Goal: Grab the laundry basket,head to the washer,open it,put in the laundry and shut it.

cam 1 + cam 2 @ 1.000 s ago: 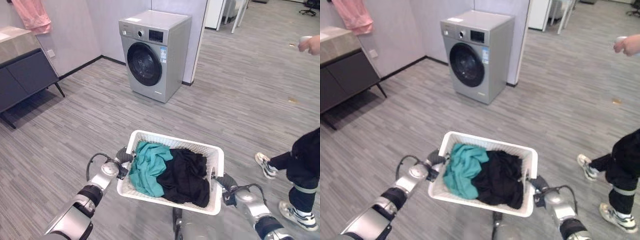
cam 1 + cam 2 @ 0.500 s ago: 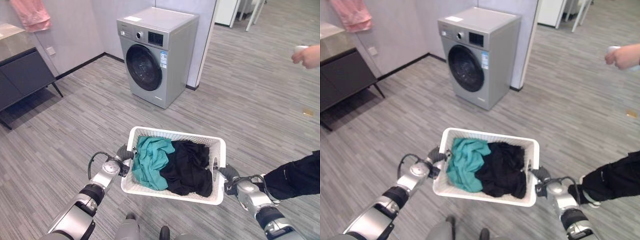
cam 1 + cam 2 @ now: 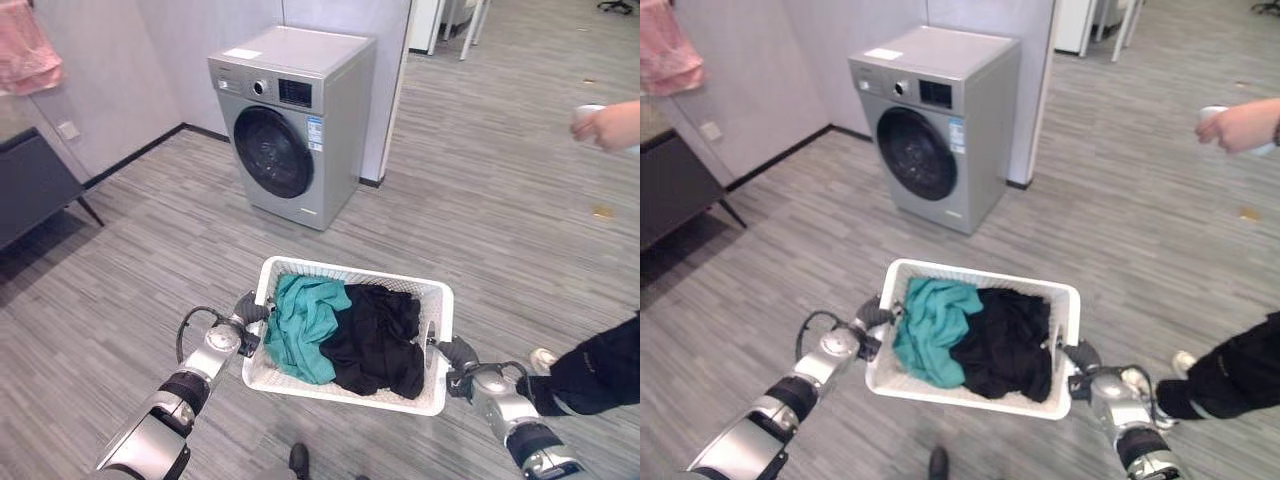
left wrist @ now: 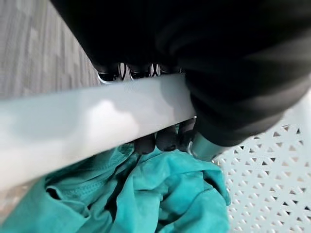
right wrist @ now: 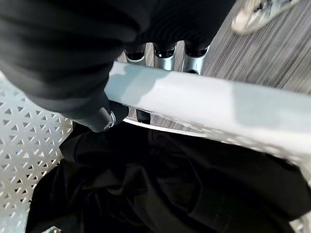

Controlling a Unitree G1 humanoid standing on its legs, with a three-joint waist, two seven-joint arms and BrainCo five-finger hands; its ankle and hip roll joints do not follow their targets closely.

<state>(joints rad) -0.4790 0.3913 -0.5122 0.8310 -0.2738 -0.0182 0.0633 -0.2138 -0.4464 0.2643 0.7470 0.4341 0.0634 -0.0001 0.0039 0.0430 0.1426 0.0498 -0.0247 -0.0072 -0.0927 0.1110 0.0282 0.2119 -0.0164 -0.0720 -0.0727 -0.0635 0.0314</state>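
I carry a white lattice laundry basket (image 3: 350, 273) above the floor, in front of me. A teal garment (image 3: 300, 325) lies in its left half and a black one (image 3: 375, 335) in its right. My left hand (image 3: 250, 312) is curled round the basket's left rim (image 4: 97, 116), fingertips (image 4: 165, 141) hooked inside. At the opposite rim (image 5: 204, 104) my right hand (image 3: 458, 355) grips the same way. The grey washer (image 3: 290, 120) stands ahead against the wall, its round dark door (image 3: 265, 150) closed.
A person stands at the right: an arm with a white object (image 3: 605, 120) up high, a dark trouser leg and a shoe (image 3: 590, 370) on the floor close to my right hand. A dark cabinet (image 3: 30, 185) with pink cloth (image 3: 25, 55) above is at the left.
The camera has moved nearer the washer and turned, so the washer looks bigger and the cabinet has slid left. The person's leg has shifted at the right. Both hands still hold the basket.
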